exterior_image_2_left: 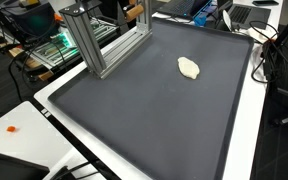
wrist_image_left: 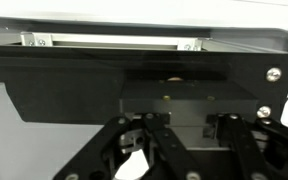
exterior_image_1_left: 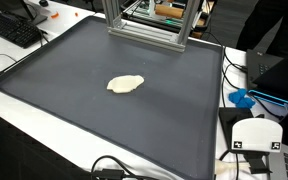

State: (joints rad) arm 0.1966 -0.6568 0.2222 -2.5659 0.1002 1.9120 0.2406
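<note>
Dough lump (exterior_image_1_left: 125,84) lies flat on the dark mat (exterior_image_1_left: 64,110), a little above the middle of the frame in an exterior view. In the exterior view from the opposite end it sits in the upper right part of the frame (exterior_image_2_left: 189,68). It is pale, oval and uneven, and nothing touches it. The mat fills most of both exterior views and has a raised rim.

A metal frame (exterior_image_1_left: 149,28) of silver bars stands on the far edge of the mat at the top centre, well apart from the lump. A black keyboard (exterior_image_1_left: 14,30) rests on the white table (exterior_image_1_left: 4,125) in the upper left corner. A blue object (exterior_image_1_left: 242,98) lies off the mat at the right edge. Black cables (exterior_image_1_left: 114,168) curl along the bottom edge.

The gripper (wrist_image_left: 192,150) shows in the wrist view, along the bottom of the frame. Only its black linkages are visible, close against a black panel (wrist_image_left: 64,95) with silver screws (wrist_image_left: 272,73) at the right. It is about half open, and no held object can be made out.
</note>
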